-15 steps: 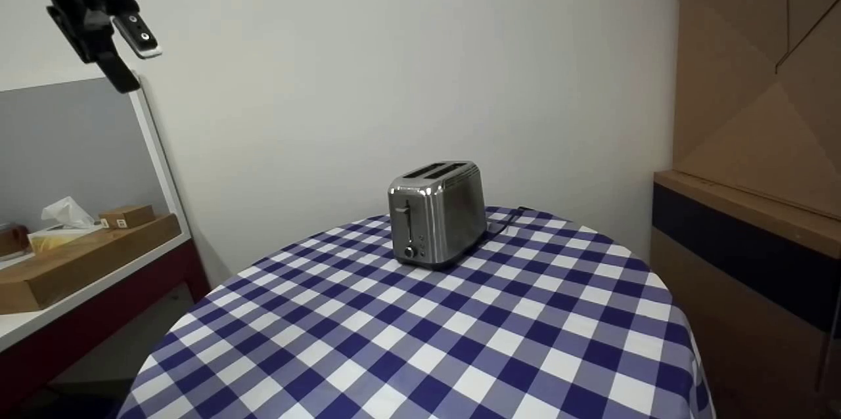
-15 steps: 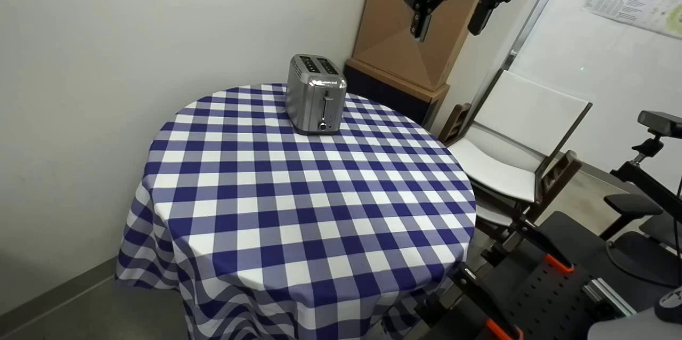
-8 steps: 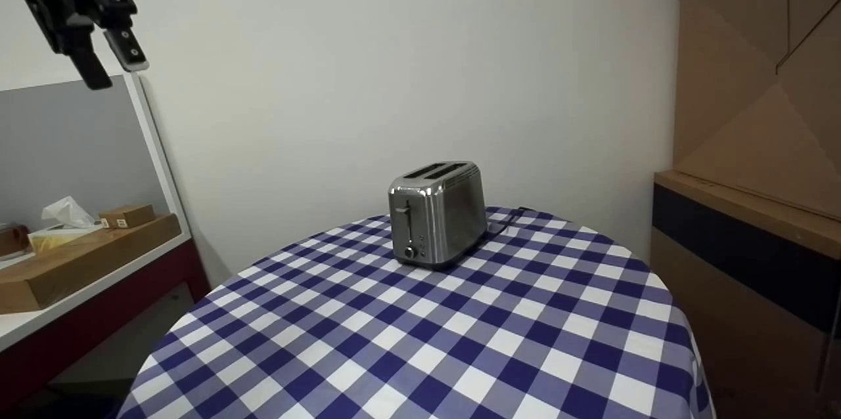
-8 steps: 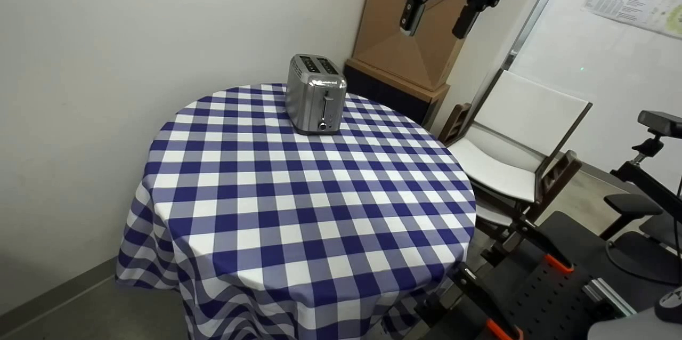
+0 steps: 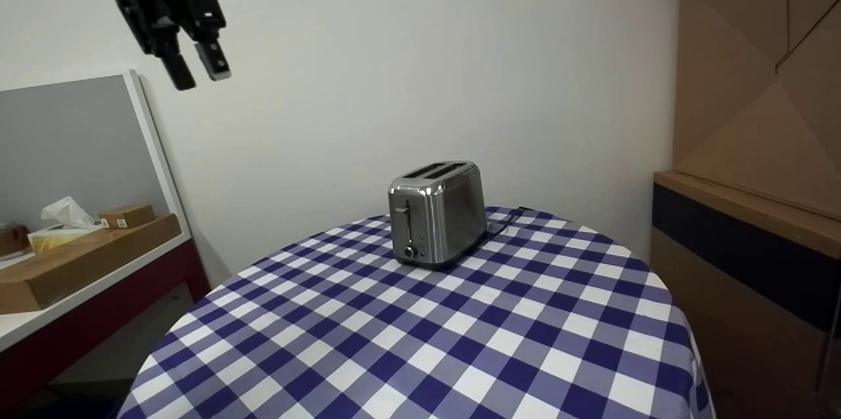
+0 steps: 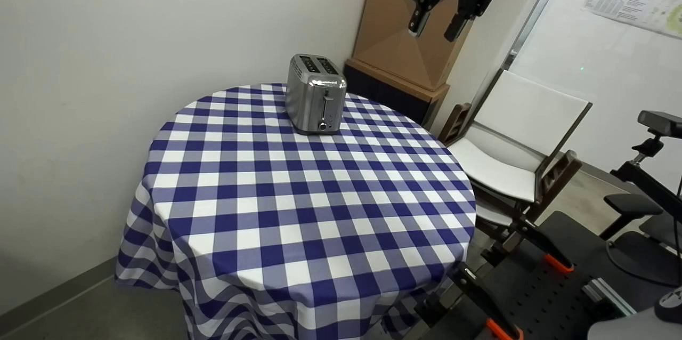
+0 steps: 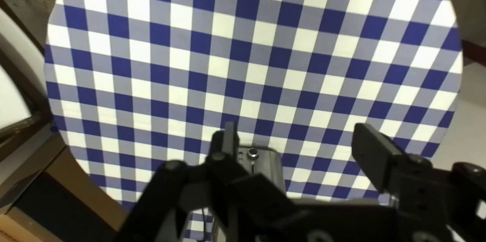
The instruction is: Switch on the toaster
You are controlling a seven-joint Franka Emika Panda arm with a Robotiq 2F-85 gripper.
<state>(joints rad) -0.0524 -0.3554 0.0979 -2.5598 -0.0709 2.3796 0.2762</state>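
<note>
Wrist view: my gripper (image 7: 296, 132) is closest. Hand released: fingers (image 7: 372, 154) parted wide, blue-and-white checked tablecloth (image 7: 265, 44) visible through the gap. Both exterior views agree on the spread. Toaster (image 7: 271, 162) sits at about 6 o'clock in frame, below me, partly hidden by my gripper; its knob (image 7: 252, 153) shows just beside one fingertip on screen.

In an exterior view I hang high at 10 o'clock from the toaster (image 5: 453, 219), well apart from it, fingertips aimed at 5. In both exterior views it stands upright toward the 12 o'clock edge of the tablecloth: shiny silver, two dark slots on top. Lever (image 5: 402, 209) is near the top of its track, knob below it at 6. Dark cord (image 5: 506, 228) lies on the tablecloth off the toaster's far end, running toward 2.

Farther out, in an exterior view: tall brown unit (image 5: 749, 199) with a dark band at 3 o'clock from the toaster; at 9, tissue box (image 5: 59, 237), small brown box (image 5: 127, 216) and long brown box (image 5: 85, 264) grouped close together. White chair (image 6: 498, 164) at 3 o'clock in an exterior view. Pale wall (image 5: 420, 64) behind the toaster at 12.
</note>
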